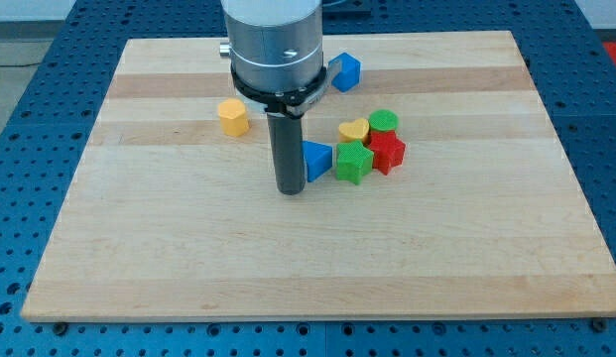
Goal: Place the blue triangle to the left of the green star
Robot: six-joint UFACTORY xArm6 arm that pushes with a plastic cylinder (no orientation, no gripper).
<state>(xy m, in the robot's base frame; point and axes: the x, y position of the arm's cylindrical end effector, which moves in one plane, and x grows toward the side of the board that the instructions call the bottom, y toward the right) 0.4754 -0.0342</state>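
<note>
Blue triangle (318,160) sat just right of centre frame, touching or nearly touching the left side of the green star (353,163), so by our judgement it was about where the task wanted it. Our tip (291,189) stood right against the triangle's left edge, contact looked likely but we could not confirm it. No claw on this rig, just the rod, so nothing released or clenched to report.

To do this step well we judged: nudge only lightly rightward if at all, keep the push through the triangle's middle so it would not spin, stop before the star got shoved.

Around: red block (388,152), star-like, touched the green star's right side; yellow heart (354,130) and green round block (384,121) were packed just above them. Any hard push would likely move that whole cluster. Blue block (345,71), shape unclear, sat at upper centre, part hidden by the arm body. Yellow hexagon-ish block (232,116) was at upper left, well apart. Nothing stood between tip and triangle. Wooden board (139,258) underneath
</note>
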